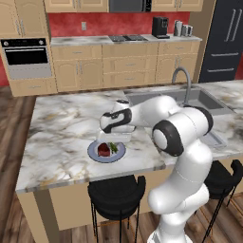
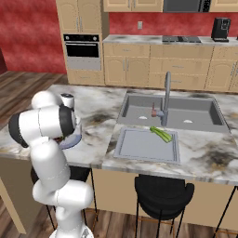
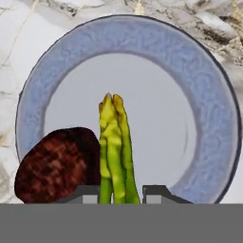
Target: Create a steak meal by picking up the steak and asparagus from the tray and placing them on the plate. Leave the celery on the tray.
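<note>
While our gripper [image 3: 122,193] holds the asparagus [image 3: 115,147] over the plate [image 3: 204,80] beside the steak [image 3: 57,166], we open straight, leaving celery [image 2: 161,134] on the tray [image 2: 135,148].

Arm: white, dark-jointed, elbow [image 1: 168,137] raised and bent, forearm reaching out level. Wrist: turned downward, hand pointing straight down. Gripper [image 3: 122,195]: two dark fingertips [image 3: 156,191] low in the hand view, set apart, green stalks standing in the gap between them; whether the pads press on the stalks cannot be told.
</note>
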